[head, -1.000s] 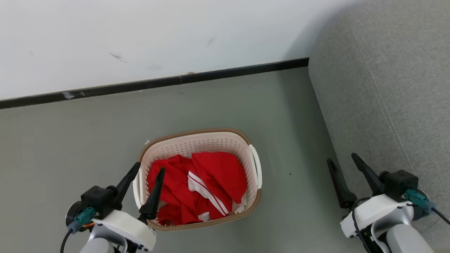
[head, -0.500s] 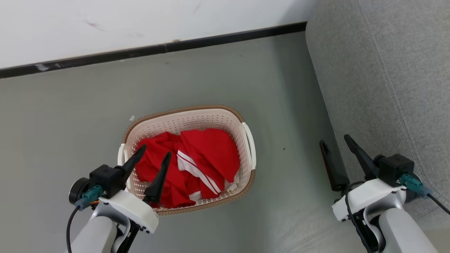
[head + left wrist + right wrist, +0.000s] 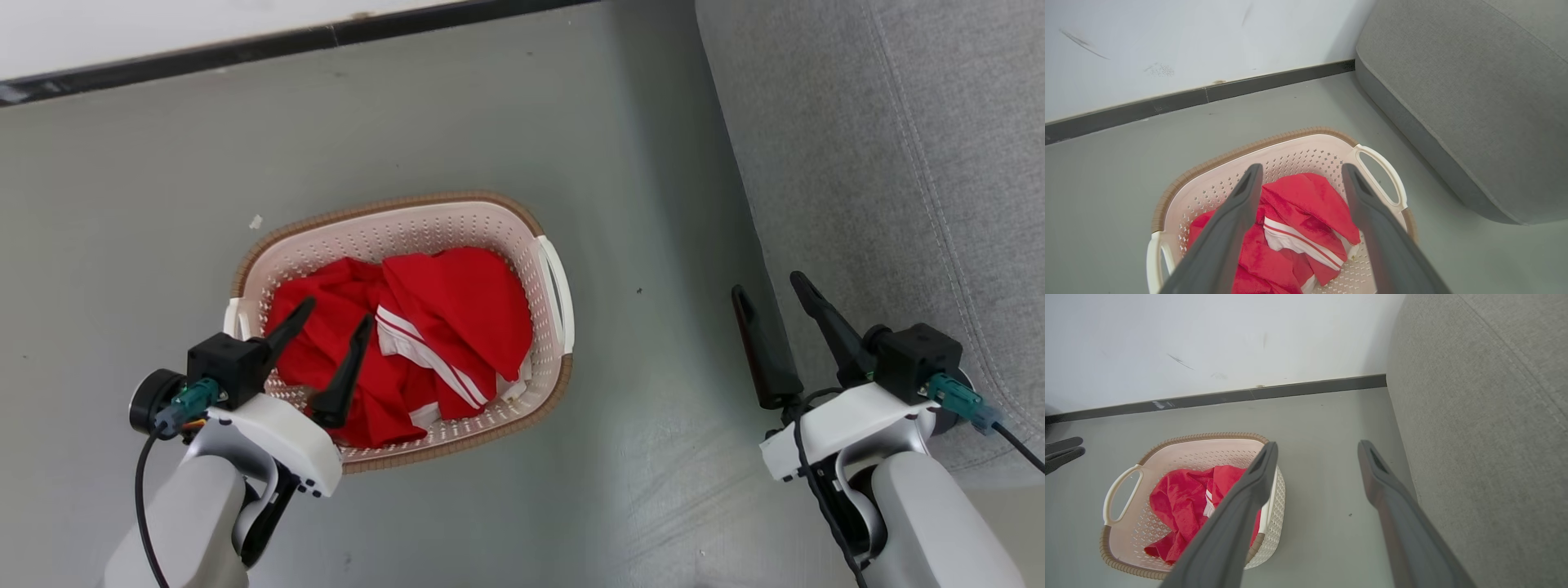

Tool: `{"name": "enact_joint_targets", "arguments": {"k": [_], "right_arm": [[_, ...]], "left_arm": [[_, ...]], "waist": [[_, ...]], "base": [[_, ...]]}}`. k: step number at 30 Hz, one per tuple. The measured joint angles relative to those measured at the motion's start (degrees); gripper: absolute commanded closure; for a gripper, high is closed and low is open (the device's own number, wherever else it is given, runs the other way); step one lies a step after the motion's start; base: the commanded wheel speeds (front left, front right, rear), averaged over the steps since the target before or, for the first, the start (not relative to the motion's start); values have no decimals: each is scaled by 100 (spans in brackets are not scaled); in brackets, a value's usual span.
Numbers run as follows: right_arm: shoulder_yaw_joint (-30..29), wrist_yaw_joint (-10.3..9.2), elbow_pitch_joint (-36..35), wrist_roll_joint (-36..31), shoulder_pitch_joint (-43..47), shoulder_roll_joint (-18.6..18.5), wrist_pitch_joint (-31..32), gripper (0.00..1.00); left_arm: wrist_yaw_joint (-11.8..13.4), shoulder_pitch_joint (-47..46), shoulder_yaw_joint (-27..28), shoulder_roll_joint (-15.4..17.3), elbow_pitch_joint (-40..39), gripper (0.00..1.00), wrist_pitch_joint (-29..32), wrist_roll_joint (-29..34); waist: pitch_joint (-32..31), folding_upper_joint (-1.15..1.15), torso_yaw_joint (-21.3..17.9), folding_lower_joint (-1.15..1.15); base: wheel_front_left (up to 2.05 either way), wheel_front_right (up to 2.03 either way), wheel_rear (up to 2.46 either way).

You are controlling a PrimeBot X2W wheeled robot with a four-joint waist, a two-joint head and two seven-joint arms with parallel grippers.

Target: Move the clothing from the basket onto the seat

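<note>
The red clothing lies heaped inside the basket. The basket stands on the floor at about 9 o'clock from the middle of the head view. The grey sofa takes up the side from 1 to 4 o'clock, well apart from the basket with bare floor between them. Nothing red is on the sofa, so I judge the task to be at its very start.

The left gripper hangs over the basket's 8 o'clock corner, its jaws spread wide with nothing between them and its fingers pointing toward 1 o'clock across the heap. I can't tell whether the tips touch the fabric. The right gripper sits at 4 o'clock, spread and empty too, over the floor just beside the sofa's edge.

The clothing looks soft, limp and light. It probably won't keep any shape once lifted, and will drape and trail below the fingers. The pieces lie folded over one another, so pulling one may drag a second along. The basket itself looks light enough to shift if cloth catches on its holed wall.

The best place to take hold seems to be the plump raised fold toward the heap's 1 o'clock, just beside the white stripes. There a thick bunch can be pinched, rather than a single flat layer or the thin hem band at 6 o'clock. The lift would need to go high enough for the hanging tail to clear the rim
</note>
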Motion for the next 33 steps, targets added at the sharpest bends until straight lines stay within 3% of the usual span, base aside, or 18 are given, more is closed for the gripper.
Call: {"name": "enact_joint_targets", "arguments": {"k": [33], "right_arm": [[523,0,-454,-143,-804,48,-1,0]], "left_arm": [[3,-1302,121,98,964,0,478,-156]], "waist": [[1391,0,-493,0]], "base": [[0,0,0]]}}
